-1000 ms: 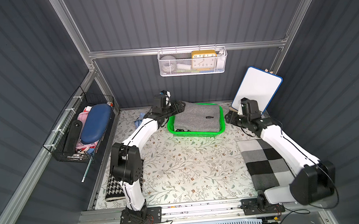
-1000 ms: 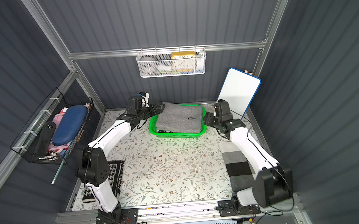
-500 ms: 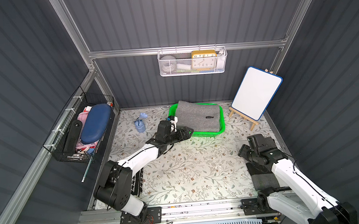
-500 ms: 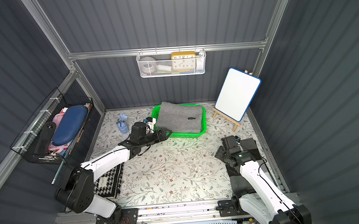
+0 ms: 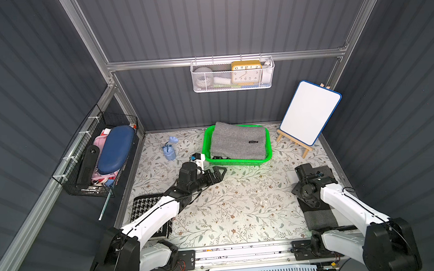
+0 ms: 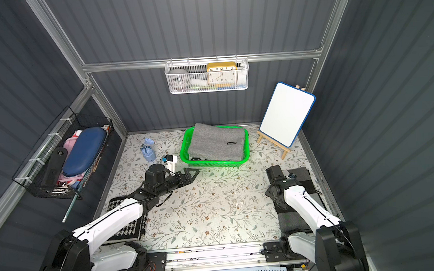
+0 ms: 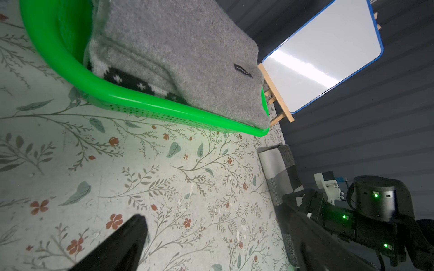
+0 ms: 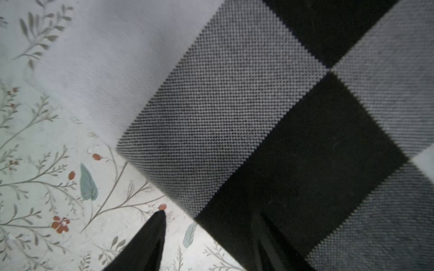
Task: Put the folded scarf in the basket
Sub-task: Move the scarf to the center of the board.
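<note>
Top views both give us the flowered table (image 5: 241, 212) first, then the green basket (image 5: 238, 162) standing at its far side, near the back wall. The grey scarf (image 5: 237, 140) lies folded flat inside it and fills the basket almost wall to wall. In the left wrist view one corner of the scarf rides over the rim, and a black-and-white knitted layer shows beneath the grey. We judge the placing done, or all but done.

We take the scarf for a thick, soft knit: light, limp, not slippery, with nothing to break. The fold would likely slump open if lifted by a single layer. Should it need settling, we would pinch through all the layers at a folded edge, one gripper at each short end, or simply press down the corner on the rim.

A checked scarf (image 8: 223, 105) lies on the table at the right, well apart from the basket. Our right gripper (image 8: 210, 214) hangs just over its edge with jaws parted, one finger over bare table and the other over a black square, pinching nothing that we can see. Our left gripper (image 5: 221, 173) hovers just in front of the basket, spread wide and empty.
</note>
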You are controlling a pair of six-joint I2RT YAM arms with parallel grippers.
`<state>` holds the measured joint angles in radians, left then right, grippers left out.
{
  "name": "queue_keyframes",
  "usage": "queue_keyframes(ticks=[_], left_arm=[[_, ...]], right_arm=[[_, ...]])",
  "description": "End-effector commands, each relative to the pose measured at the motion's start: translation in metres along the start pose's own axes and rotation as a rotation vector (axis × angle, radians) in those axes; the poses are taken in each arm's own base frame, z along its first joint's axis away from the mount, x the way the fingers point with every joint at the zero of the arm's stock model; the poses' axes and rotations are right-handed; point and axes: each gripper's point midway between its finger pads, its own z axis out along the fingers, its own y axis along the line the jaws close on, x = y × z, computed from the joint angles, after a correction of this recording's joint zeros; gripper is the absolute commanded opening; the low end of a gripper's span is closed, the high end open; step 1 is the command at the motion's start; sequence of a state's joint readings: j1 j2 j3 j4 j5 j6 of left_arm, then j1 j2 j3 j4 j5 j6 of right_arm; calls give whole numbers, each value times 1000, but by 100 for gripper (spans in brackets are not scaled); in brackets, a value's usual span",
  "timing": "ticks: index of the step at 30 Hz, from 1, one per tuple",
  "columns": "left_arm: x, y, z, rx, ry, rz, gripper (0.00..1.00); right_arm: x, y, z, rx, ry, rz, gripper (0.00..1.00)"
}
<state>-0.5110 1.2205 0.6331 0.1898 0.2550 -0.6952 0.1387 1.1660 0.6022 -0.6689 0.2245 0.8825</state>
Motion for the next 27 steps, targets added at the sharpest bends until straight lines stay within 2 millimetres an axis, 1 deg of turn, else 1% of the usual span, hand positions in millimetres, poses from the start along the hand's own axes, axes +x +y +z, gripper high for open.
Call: queue_keyframes(ticks=[1, 3, 4, 8, 11, 12, 15, 18, 19, 20, 21, 22, 24, 25, 26, 27], left_arm=[[6, 12, 4, -38, 15, -29, 99], [10, 16, 7, -48, 27, -36, 99], [10, 17, 7, -53, 27, -44, 99], [10, 18, 6, -48, 13, -51, 99], [10, 19, 5, -53, 6, -56, 99], [10, 18, 5, -51, 6, -56, 99], [11, 19, 3, -55, 1, -62, 99], [14, 22, 2, -54, 3, -76, 99], [15, 23, 2, -54, -1, -80, 99], [16, 24, 2, -57, 0, -84, 99], [17, 26, 2, -62, 0, -91, 99], [18, 26, 1, -65, 0, -94, 99], [19, 27, 0, -64, 0, -96, 99], [19, 27, 0, -69, -2, -96, 99], [18, 28, -1, -75, -4, -99, 99], [17, 28, -2, -80, -5, -103, 99]], right_arm=[[9, -2, 10, 12, 50, 22, 54], [13, -5, 16, 43, 74, 15, 53], [14, -6, 17, 48, 82, 19, 50], [22, 3, 23, 12, 125, 37, 21], [29, 11, 23, -21, 162, 74, 5], [31, 17, 23, -45, 158, 92, 2], [39, 44, 17, -160, 124, 127, 3], [50, 80, 2, -267, 97, 146, 6], [55, 92, -4, -292, 94, 151, 8], [61, 104, -9, -318, 97, 141, 14], [67, 117, -17, -351, 97, 126, 22], [71, 129, -25, -380, 92, 109, 27], [77, 145, -41, -425, 63, 58, 33], [76, 150, -48, -434, 34, 13, 38], [75, 151, -54, -424, 19, -15, 42], [73, 146, -57, -391, 2, -45, 44]])
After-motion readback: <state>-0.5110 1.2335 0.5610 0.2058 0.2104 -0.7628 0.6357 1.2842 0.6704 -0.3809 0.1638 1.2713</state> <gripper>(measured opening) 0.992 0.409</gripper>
